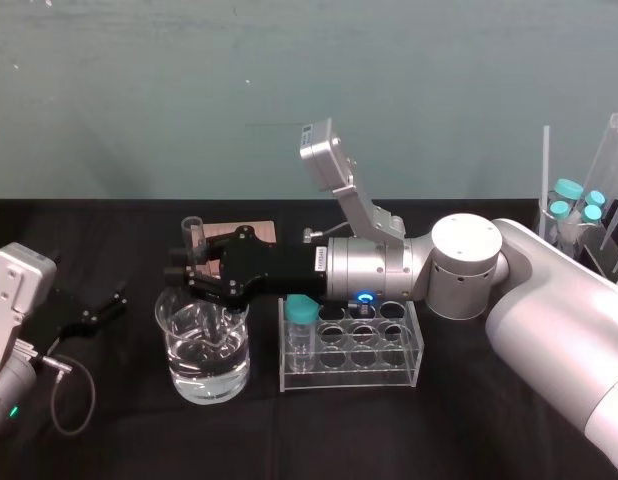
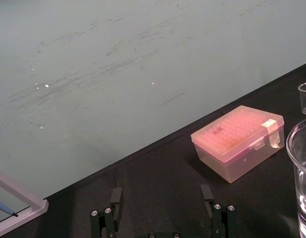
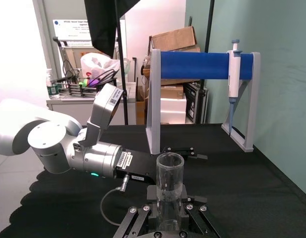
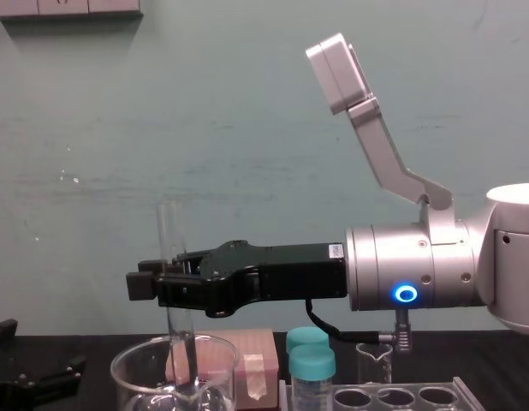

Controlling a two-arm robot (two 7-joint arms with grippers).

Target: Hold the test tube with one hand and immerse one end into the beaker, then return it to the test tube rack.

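Front of the black bench (image 1: pixel 439 430): one large clear glass beaker (image 1: pixel 177 345) holding water. One pale translucent plastic test tube rack (image 1: pixel 351 372) sits just beside it on the robot's right (two short turquoise-capped vials (image 4: pixel 313 364) at its left end). Over the beaker, the right black two-fingered gripper (image 1: pixel 189 268) is clenched on the one long clear glass test tube (image 4: pixel 171 235). Long axis upright, mouth up, lower end inside the beaker rim; tip wet or not, cannot tell. Rack lies rightward of the tube, so probably lift, then shift right. Left black gripper (image 2: pixel 161 191) parked at the left edge, fingers spread, empty. Farther back: one small narrow clear beaker (image 4: pixel 373 360), one pink lidded box (image 2: pixel 237 141).
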